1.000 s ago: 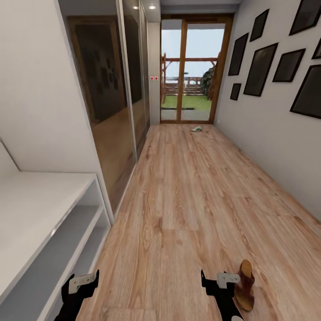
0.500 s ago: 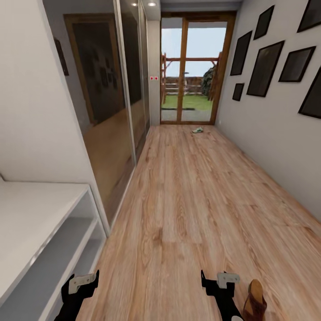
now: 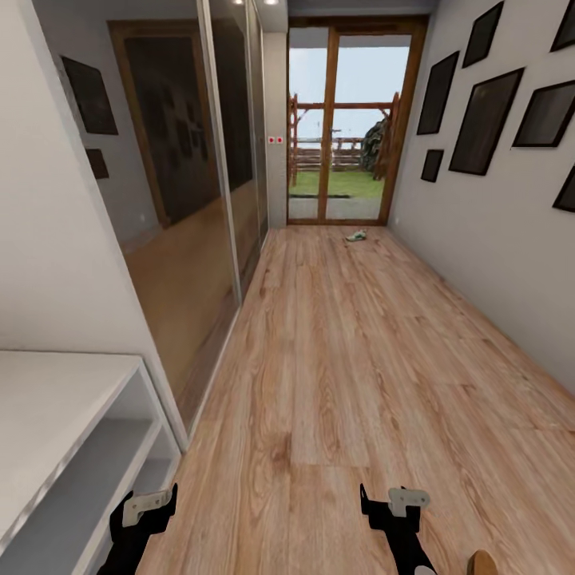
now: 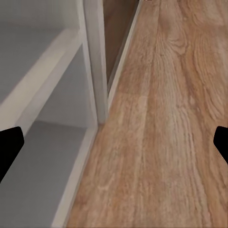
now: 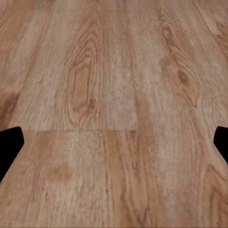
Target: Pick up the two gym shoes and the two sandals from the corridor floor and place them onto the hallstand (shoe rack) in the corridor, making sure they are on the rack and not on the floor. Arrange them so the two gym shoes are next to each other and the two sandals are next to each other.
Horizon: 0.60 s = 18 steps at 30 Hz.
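Observation:
One gym shoe [image 3: 356,235], white with green, lies far down the corridor floor [image 3: 335,351] near the glass door. Just the tan tip of a sandal [image 3: 481,562] shows at the bottom edge, right of my right arm. The white hallstand [image 3: 56,415] stands low on the left, its thick top and shoe tiers [image 4: 42,85] bare. My left gripper [image 3: 148,503] hangs open beside the rack's end, its fingers wide apart over the floor [image 4: 156,118]. My right gripper [image 3: 391,501] is open too, with bare planks [image 5: 114,104] between its fingers. The other shoe and sandal are out of view.
Mirrored sliding wardrobe doors [image 3: 192,208] run along the left wall past the rack. Dark picture frames [image 3: 483,100] hang on the right wall. A wood-framed glass door [image 3: 347,128] closes the corridor's far end.
The whole view has advanced down the corridor: the sandal slid from beside my right arm to the bottom edge, and less of the hallstand shows. Both arms hold the same pose.

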### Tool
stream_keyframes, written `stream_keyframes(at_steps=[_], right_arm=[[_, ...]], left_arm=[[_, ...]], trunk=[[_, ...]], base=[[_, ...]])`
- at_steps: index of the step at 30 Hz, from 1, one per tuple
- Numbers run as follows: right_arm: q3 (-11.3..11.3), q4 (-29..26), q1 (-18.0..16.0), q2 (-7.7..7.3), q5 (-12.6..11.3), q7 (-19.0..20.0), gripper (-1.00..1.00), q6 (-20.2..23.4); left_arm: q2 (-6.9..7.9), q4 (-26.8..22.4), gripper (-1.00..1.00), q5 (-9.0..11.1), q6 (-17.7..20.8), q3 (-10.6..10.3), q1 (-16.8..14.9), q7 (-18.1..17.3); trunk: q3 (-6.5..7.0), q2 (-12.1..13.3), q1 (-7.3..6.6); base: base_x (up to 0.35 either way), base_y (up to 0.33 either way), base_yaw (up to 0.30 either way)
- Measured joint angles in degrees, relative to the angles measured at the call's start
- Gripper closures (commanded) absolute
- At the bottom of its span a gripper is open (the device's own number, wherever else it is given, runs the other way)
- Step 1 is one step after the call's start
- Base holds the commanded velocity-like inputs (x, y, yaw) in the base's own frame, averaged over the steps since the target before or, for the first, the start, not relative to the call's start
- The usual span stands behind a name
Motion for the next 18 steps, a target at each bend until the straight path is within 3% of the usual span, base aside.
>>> stream_keyframes(at_steps=[7,18], right_arm=[[0.0,0.0,0.0,0.0,0.0,0.0,-1.0,-0.01],[0.0,0.0,0.0,0.0,0.0,0.0,-1.0,-0.02]], left_arm=[[0.0,0.0,-1.0,-0.06,0.0,-0.1,0.01,0.03],[0.0,0.0,-1.0,-0.08,-0.02,-0.14,0.01,0.03]], trunk=[[0.0,0.0,0.0],[0.0,0.0,0.0]], base=[[0.208,0.0,0.0],[0.053,0.0,0.0]])
